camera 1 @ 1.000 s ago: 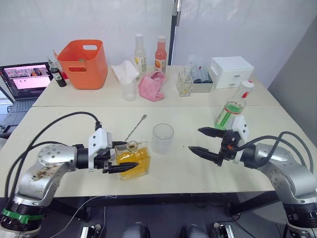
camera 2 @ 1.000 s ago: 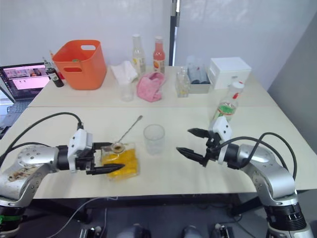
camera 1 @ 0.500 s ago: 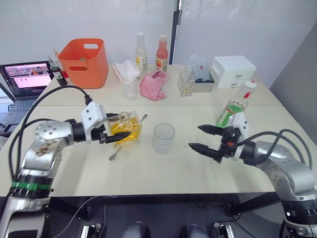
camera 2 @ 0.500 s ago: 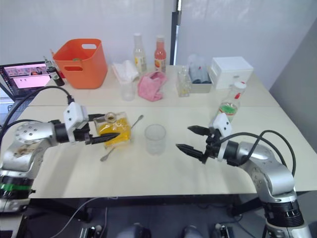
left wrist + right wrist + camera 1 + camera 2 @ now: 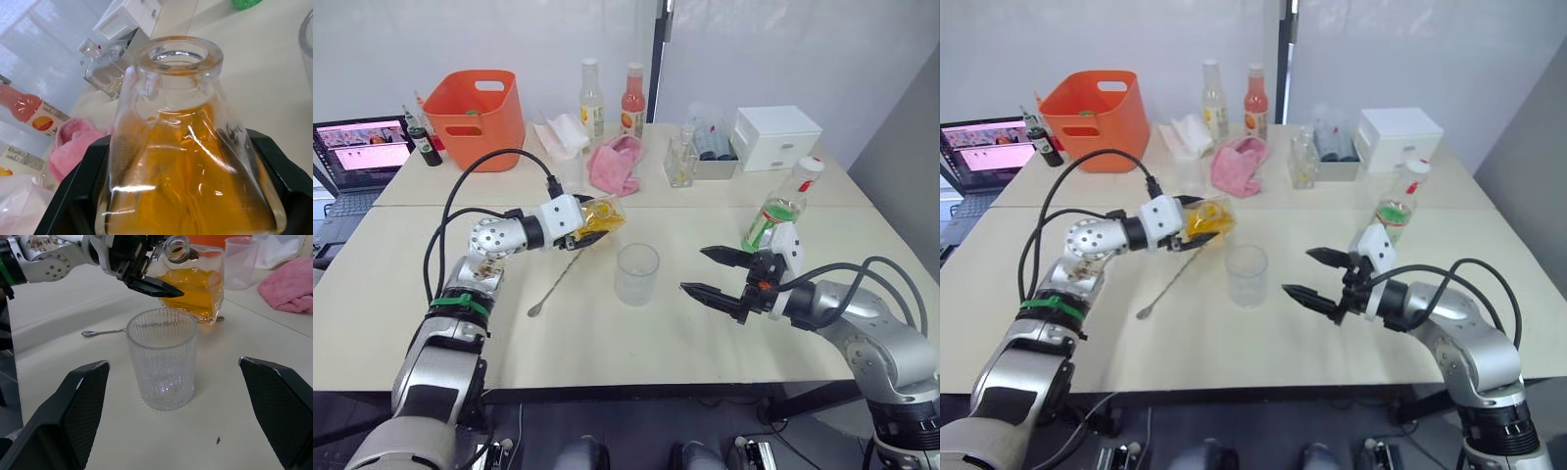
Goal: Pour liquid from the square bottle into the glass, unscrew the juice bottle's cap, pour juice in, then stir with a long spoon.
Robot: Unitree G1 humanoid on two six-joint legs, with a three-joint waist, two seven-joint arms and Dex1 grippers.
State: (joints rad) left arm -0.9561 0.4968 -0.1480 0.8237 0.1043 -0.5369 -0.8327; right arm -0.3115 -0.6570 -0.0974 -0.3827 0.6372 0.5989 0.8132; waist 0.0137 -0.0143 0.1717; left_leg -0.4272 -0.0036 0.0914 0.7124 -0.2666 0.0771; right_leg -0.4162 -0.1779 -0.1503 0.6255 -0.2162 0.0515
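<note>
**A:** Between the fingers of the left gripper (image 5: 590, 223) sits the square bottle (image 5: 597, 215), pinched by its flat sides, lifted off the table (image 5: 636, 343) and tipped so its open neck leans toward the glass (image 5: 636, 273). Why hold it like that?

**B:** I'd judge it is being brought in for the first pour. Gripping the body low keeps the neck free, and the orange-yellow liquid sits well down in the bottle, not yet at the lip. The glass looks empty.

**A:** And the right gripper (image 5: 715, 273)?

**B:** Spread wide, holding nothing, hovering just above the table on the far side of the glass from the bottle. It may be waiting, perhaps to steady the glass. Behind it stands the juice bottle (image 5: 779, 206), upright, its cap (image 5: 809, 165) on.

**A:** What lies under the pour path?

**B:** The long spoon (image 5: 560, 277) lies flat on the table, slanting from under the bottle down toward the near edge, its bowl end nearest the robot. It is clear of the glass, so tipping further should not disturb it.

**A:** Any crowding?

**B:** Little. The glass stands alone on bare tabletop, well away from the near edge. The pink cloth (image 5: 616, 164), orange bin (image 5: 476, 117), two tall drink bottles (image 5: 612, 101) and white box (image 5: 777, 137) sit well back on the far table.
</note>
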